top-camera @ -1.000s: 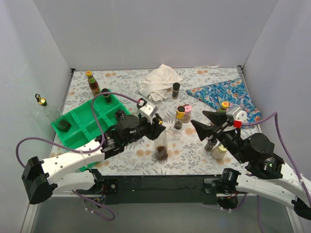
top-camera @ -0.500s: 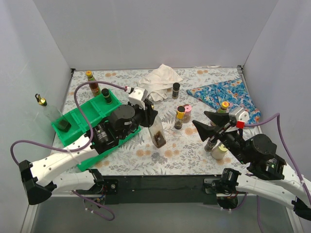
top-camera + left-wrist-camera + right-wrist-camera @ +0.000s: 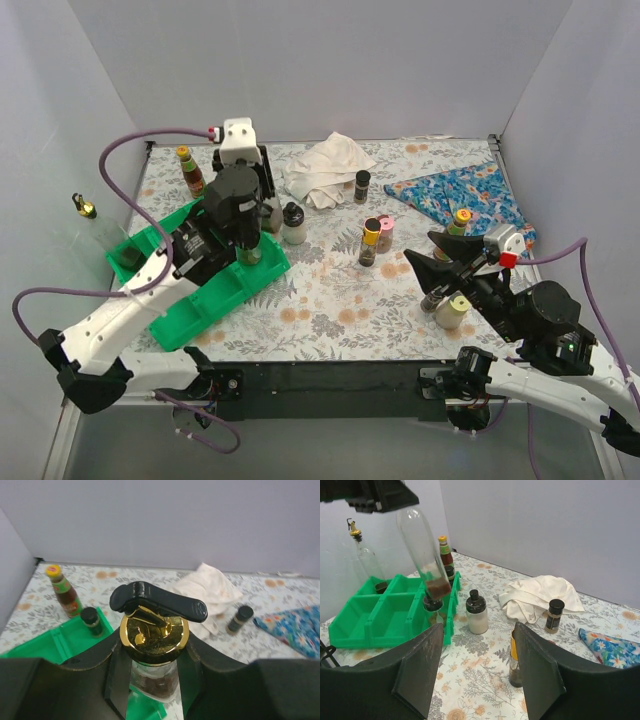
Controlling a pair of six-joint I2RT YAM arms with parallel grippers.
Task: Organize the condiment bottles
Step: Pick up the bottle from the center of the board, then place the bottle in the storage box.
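Note:
My left gripper [image 3: 245, 222] is shut on the neck of a tall clear bottle [image 3: 422, 550] with a gold pourer cap [image 3: 154, 632] and brown contents. It holds the bottle tilted over the right end of the green tray [image 3: 190, 300], just above a black-capped jar [image 3: 432, 604]. My right gripper [image 3: 440, 262] is open and empty; in its wrist view [image 3: 477, 627] it faces a yellow-capped bottle [image 3: 371, 242]. A white jar [image 3: 293, 223], a pink-capped jar [image 3: 386, 232], a cream jar [image 3: 452, 311] and a dark bottle [image 3: 432, 298] stand on the table.
A red sauce bottle [image 3: 190, 172] stands behind the tray, and a black-capped bottle [image 3: 91, 621] in it. A white cloth [image 3: 325, 168] with a small dark jar [image 3: 361, 186] lies at the back, a blue cloth [image 3: 465, 195] at the right. Another pourer bottle [image 3: 88, 210] stands far left.
My left arm has carried the tall bottle from the middle of the table back and left to the tray's right end. The white jar now shows. My right arm has hardly moved.

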